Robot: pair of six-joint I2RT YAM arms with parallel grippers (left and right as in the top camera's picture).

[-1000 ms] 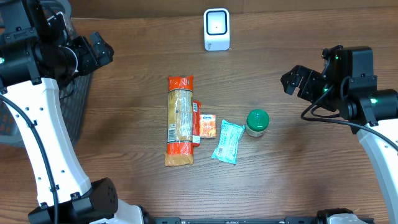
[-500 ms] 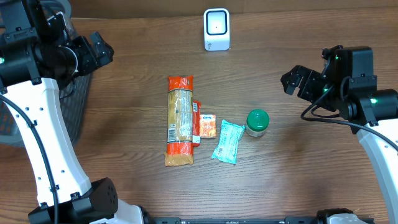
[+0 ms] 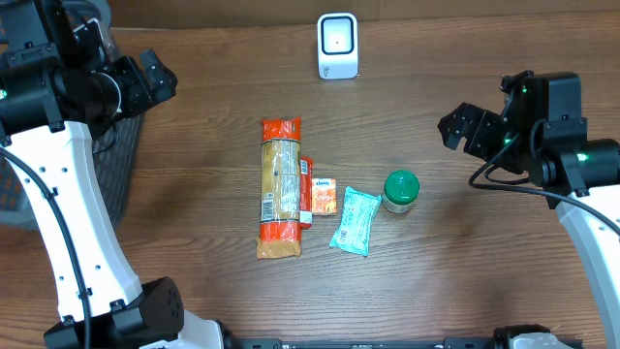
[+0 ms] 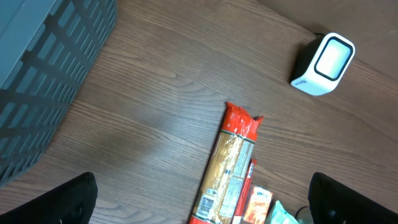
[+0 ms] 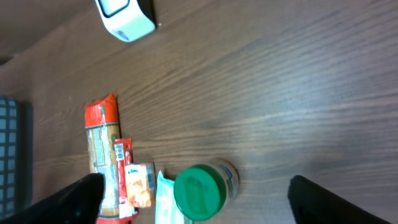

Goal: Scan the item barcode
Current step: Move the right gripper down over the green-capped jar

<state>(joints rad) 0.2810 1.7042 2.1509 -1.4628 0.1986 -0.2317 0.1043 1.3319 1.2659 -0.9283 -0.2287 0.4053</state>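
I can't read a single word or number from my screens. The pasta packet (image 3: 280,189) has a printed label strip and the orange packet (image 3: 324,196) some lettering, but both are too small and blurred.

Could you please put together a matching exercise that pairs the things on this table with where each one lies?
Things:
1. scanner
2. pasta packet
3. jar
4. teal pouch

Places:
a. right end of the row
b. alone at the far side, apart from the row
c. left end of the row
d. between the small orange packet and the jar

Pairs: 1-b, 2-c, 3-a, 4-d
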